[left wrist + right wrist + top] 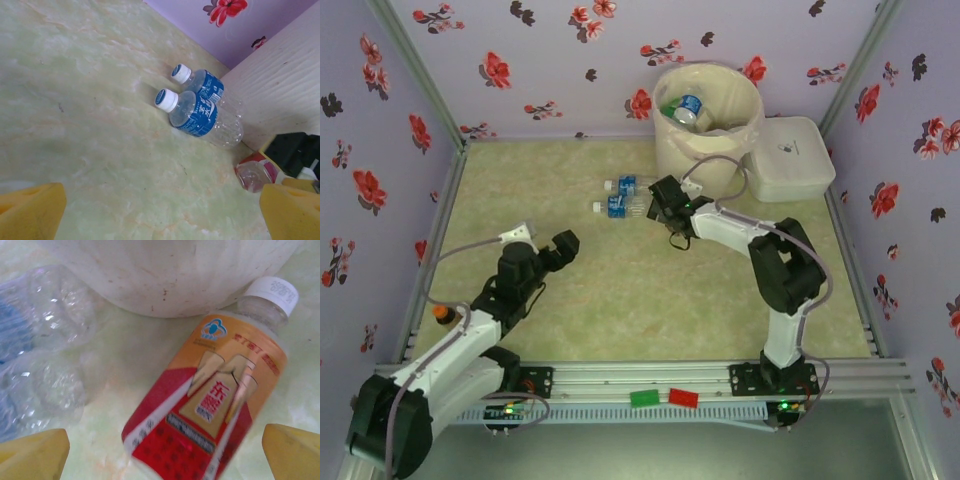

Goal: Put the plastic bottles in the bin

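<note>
Near the front, the left gripper (563,246) was over the green surface (620,300). Its two yellow fingers (30,212) were wide apart, with nothing between them.

Further in, the right gripper (667,200) was spread wide too. A red-label bottle (205,405) with a white cap lay on its side between that gripper's fingers (292,450). There was a gap on each side of it, so it was not squeezed. Its cap end was just beside the bottom of the bin (710,140).

Just to the left of that gripper lay two clear bottles on their sides, close together — the nearer blue-label bottle (612,206) and the farther blue-label bottle (620,185). Their caps pointed left.

The big cream bin stood at the back by the flowery wall (550,60), with a thin bag over its rim. Inside it was another bottle with a blue label (688,107).

A flat white box (790,160) with a lid sat just to the right of the bin.
</note>
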